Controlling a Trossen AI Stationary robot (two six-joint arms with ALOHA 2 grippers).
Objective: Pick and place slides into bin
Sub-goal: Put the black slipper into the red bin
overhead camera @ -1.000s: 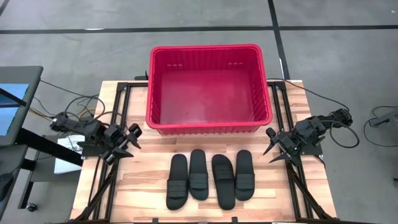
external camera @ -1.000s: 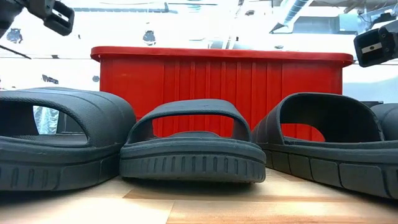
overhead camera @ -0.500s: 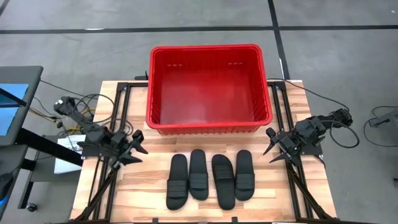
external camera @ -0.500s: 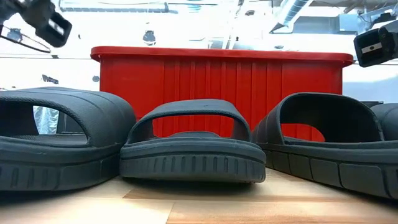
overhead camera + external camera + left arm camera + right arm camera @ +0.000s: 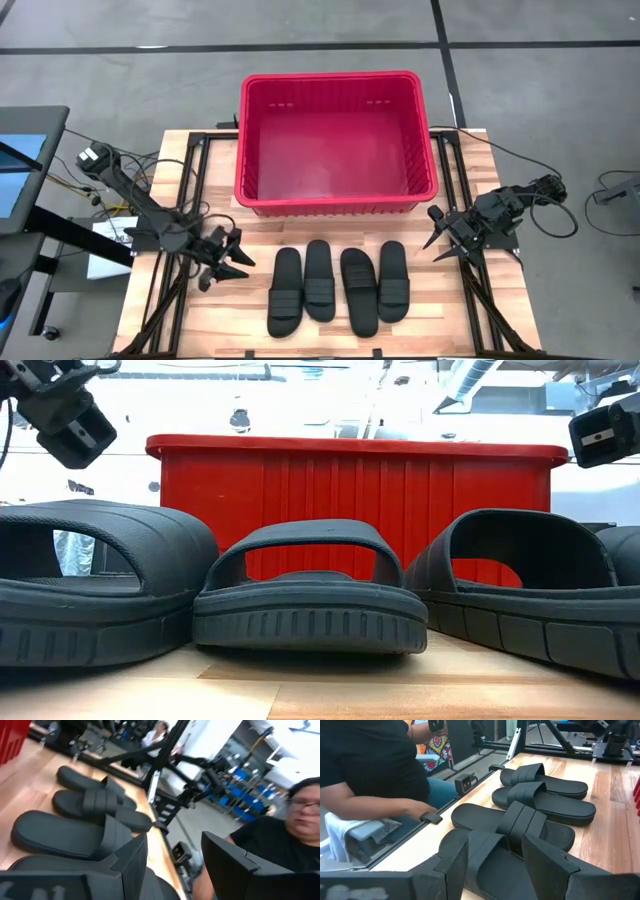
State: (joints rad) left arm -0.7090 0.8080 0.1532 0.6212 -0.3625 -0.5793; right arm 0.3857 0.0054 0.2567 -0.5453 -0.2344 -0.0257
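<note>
Left arm's fingers [image 5: 232, 263] (spread, holding nothing) have swung closer to the slides [image 5: 338, 287]

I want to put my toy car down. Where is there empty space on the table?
Bare wood lies between the left claw and the four slides, and between the slides and the right claw. The red bin is empty too. The slides sit packed together.

An overhead camera looks straight down while a table-level one faces close across four black ribbed-strap slide sandals [image 5: 338, 287] toward the red plastic basket [image 5: 355, 450].
</note>
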